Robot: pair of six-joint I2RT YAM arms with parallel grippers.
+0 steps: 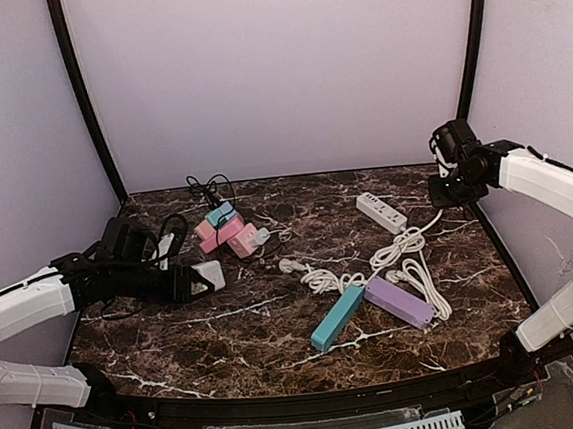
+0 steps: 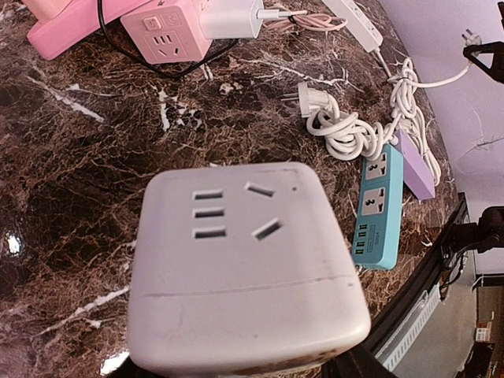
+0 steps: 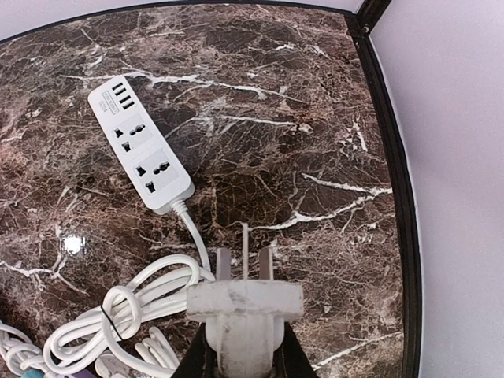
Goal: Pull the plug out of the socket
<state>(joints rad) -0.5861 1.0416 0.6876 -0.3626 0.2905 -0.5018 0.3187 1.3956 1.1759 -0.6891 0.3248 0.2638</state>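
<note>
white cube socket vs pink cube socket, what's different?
White cube socket is held in the left gripper; pink cube socket rests on the table. White one's visible outlets are empty; pink one has a white charger plugged into its side. Colour: white versus pink. Both are rounded cubes with similar slot faces.

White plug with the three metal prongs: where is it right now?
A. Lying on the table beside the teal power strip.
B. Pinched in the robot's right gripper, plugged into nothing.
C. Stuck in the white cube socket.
B: the right gripper pinches the white plug, its prongs bare above the table, while the white cube socket in the left gripper shows empty holes.
</note>
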